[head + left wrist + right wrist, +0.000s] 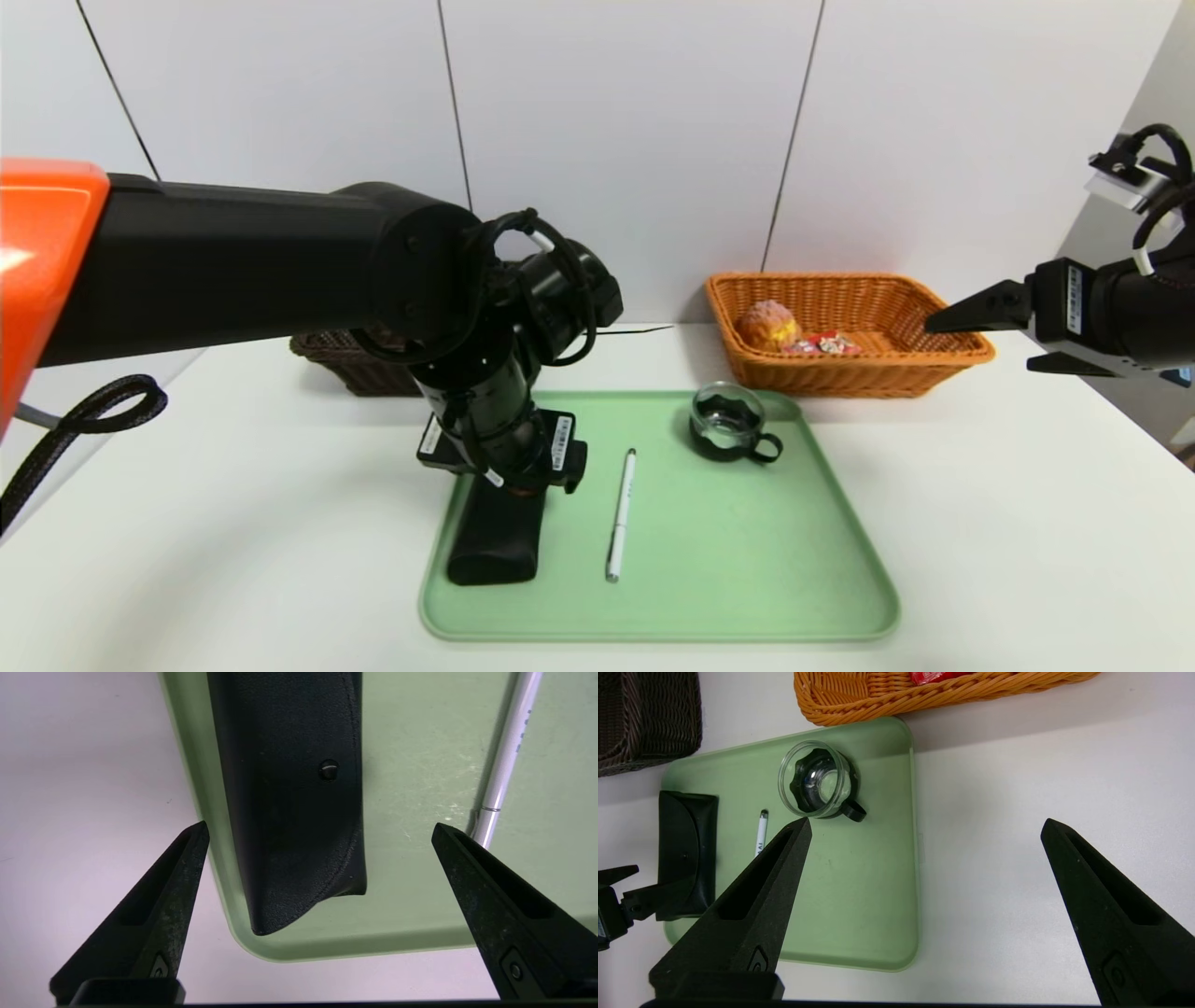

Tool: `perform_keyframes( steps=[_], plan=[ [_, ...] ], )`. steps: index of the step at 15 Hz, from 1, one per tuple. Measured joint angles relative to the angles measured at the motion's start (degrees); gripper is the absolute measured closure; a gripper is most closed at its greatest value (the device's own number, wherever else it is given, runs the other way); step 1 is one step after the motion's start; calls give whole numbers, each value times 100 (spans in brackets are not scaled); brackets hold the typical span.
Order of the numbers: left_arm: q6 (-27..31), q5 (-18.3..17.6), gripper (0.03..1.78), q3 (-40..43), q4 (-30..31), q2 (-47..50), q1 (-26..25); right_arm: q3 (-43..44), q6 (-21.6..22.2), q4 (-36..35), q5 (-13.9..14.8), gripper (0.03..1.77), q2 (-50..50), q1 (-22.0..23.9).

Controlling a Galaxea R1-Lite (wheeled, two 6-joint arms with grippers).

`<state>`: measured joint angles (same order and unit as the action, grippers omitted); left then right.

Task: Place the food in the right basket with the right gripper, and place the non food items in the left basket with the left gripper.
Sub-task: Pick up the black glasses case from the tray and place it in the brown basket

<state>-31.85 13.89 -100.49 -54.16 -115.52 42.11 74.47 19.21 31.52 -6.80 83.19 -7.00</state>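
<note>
Bun [767, 324] and carton [823, 344] lay in the orange basket [943, 359]. Pouch [497, 541], pen [621, 514] and cup [729, 425] remained on the tray [747, 560]. Left hand [319, 830] hung wide over the pouch; right hand [976, 341] wide, idle.

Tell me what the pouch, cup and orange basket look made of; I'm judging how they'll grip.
Pouch: matte black grained fabric or faux leather, with stitched edge and snap stud.
Cup: clear glossy glass, likely, with a black handle that looks plastic.
Orange basket: woven wicker or plastic rattan; visible weave, slight sheen.

A lab test bench — bare white table [980, 523], plain panelled wall [616, 140].
</note>
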Motion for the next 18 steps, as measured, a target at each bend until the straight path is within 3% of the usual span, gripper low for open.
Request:
perform_keyframes(
  steps=[4, 18],
  plan=[
    [295, 0, 12, 68, 12, -91, -121, -85, -26, -7, 2, 10, -9, 0],
    [302, -27, 12, 10, 234, -532, -212, -171, -52, -129, 9, 9, 35, 0]
  ],
)
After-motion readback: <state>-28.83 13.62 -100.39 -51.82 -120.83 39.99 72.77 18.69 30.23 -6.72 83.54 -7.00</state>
